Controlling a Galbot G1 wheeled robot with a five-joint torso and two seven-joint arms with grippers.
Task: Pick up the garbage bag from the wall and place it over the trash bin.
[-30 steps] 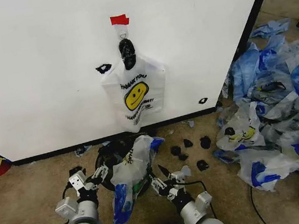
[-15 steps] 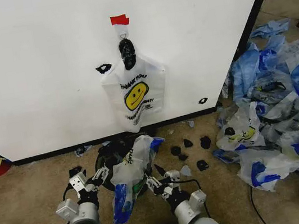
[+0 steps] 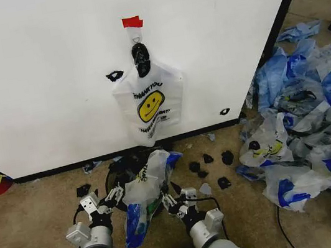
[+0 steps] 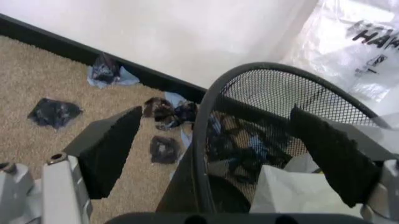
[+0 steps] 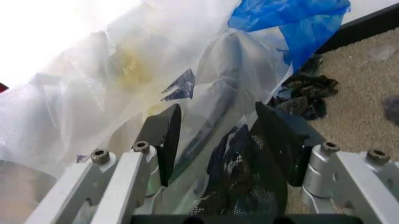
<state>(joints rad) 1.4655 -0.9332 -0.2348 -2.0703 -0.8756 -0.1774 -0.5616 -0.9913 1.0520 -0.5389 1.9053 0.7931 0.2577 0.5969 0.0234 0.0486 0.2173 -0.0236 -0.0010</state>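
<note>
Already the garbage bag is draped over the trash bin below the wall, flanked by the open, empty left hand and right hand, its mouth not yet spread around the rim.

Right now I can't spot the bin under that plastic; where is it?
In the head view the bin sits on the carpet below the wall, between both grippers, with the bag draped over its right side.
</note>
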